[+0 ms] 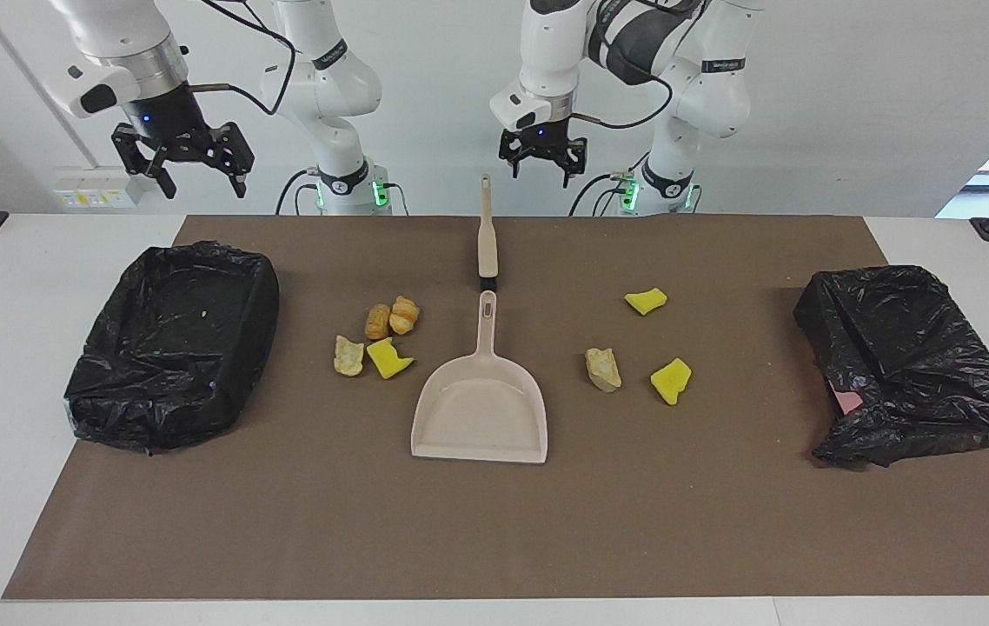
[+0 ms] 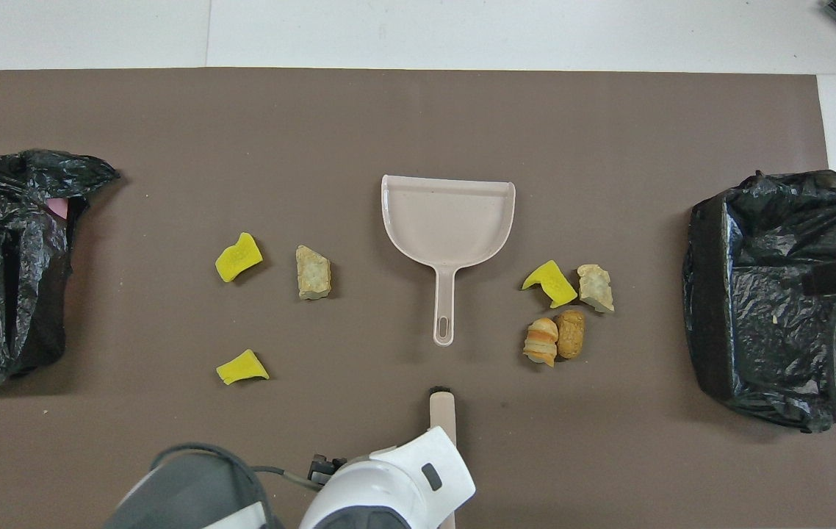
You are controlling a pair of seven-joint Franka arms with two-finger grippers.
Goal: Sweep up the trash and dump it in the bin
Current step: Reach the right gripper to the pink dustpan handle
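Surface: white table (image 1: 43, 261) covered by a brown mat (image 1: 494, 522); pale wall at the robots' end.
Bins: two black-bagged bins, one at the right arm's end (image 1: 173, 343), mouth open and upward; one at the left arm's end (image 1: 907, 365), bag crumpled, something pink showing at its edge.
Dustpan: beige dustpan (image 1: 479, 409) flat at mid-mat, empty, handle pointing toward the robots, mouth away from them.
Brush: beige-handled brush (image 1: 487, 230) lying just nearer to the robots than the dustpan handle, in line with it, dark head end close to the dustpan handle tip, apart from it.
Trash: seven scraps on the mat, none in the pan; four clustered (image 1: 377, 339) beside the dustpan toward the right arm's end, three spread out (image 1: 638, 348) toward the left arm's end.
Key relation: brush long axis running straight away from the robots, its free handle end almost directly under the left gripper; left arm judged the nearer one for the pickup.
Left gripper: (image 1: 542, 165) raised over the brush handle end, fingers parted, holding and touching nothing.
Right gripper: (image 1: 195, 165) high near the open bin's end of the table, waiting, fingers spread wide, empty.
Stage: judged the very start, sweeping not yet begun.
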